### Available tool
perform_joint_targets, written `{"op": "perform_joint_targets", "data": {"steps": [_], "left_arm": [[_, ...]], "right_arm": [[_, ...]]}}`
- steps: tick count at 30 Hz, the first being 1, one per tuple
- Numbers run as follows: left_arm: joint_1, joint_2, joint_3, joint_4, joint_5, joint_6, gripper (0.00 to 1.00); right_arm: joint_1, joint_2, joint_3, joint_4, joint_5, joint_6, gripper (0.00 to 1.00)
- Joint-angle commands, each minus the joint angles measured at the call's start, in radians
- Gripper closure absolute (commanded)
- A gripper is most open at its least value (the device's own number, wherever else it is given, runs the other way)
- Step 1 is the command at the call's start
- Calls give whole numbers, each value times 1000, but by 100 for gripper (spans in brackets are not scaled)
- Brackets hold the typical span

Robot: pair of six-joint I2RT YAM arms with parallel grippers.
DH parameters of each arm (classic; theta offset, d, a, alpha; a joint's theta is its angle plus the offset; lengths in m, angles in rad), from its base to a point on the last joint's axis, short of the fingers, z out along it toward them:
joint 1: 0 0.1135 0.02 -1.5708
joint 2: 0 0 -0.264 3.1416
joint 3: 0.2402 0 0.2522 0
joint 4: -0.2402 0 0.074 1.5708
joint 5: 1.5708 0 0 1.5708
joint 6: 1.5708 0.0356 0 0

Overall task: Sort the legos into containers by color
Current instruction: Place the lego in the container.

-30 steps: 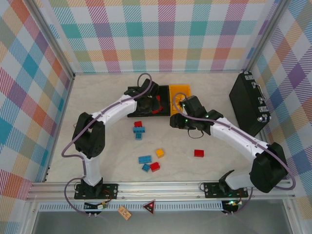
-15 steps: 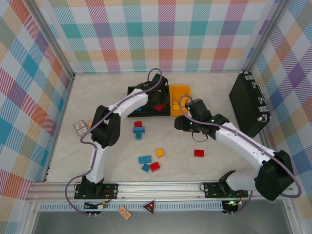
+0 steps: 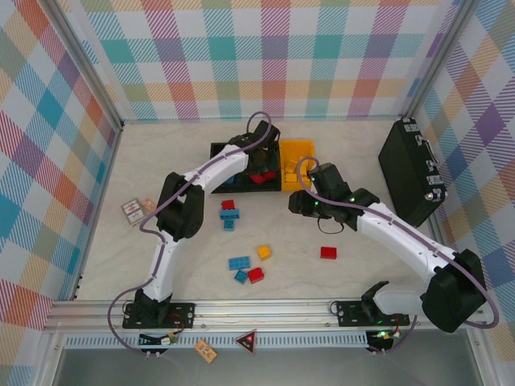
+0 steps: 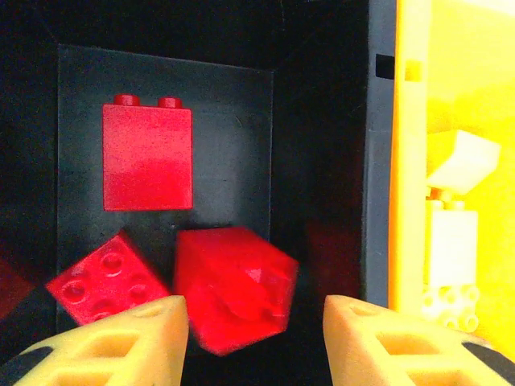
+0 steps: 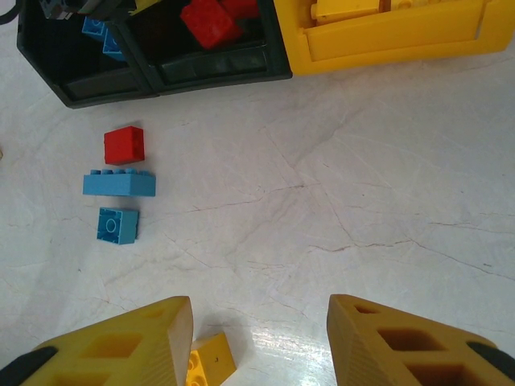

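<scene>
Glossy plastic legos (image 4: 147, 157), smooth marbled table (image 5: 362, 201)

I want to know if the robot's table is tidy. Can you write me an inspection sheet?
Surface: pale marbled tabletop, nothing spilled.
Job's things: small red, blue and orange studded plastic bricks lie loose before the row of black and yellow plastic bins; red ones inside one black bin.
Clutter: small printed cards; large black latched case.
Claws: left claw open above the binned red ones; right claw open above bare table.
Cables: purple cable loops by left arm's base.
Surroundings: pastel checked walls.
</scene>
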Motion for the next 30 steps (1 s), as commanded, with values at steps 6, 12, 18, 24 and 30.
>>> {"op": "perform_joint_targets", "data": {"steps": [6, 12, 18, 24, 30], "left_arm": [[-10, -114, -53, 11, 9, 25, 52], [-10, -234, -176, 45, 41, 36, 51], [-11, -336, -303, 76, 112, 55, 49], [-12, -427, -448, 151, 283, 84, 46], [-16, -521, -603, 173, 429, 129, 46]], "right_arm": [[-8, 1, 1, 5, -3, 7, 52], [-9, 27, 19, -7, -11, -4, 52], [-8, 34, 30, -58, 24, 1, 47], [-9, 57, 53, -195, 106, 14, 39], [-15, 68, 30, -321, 157, 24, 35]]}}
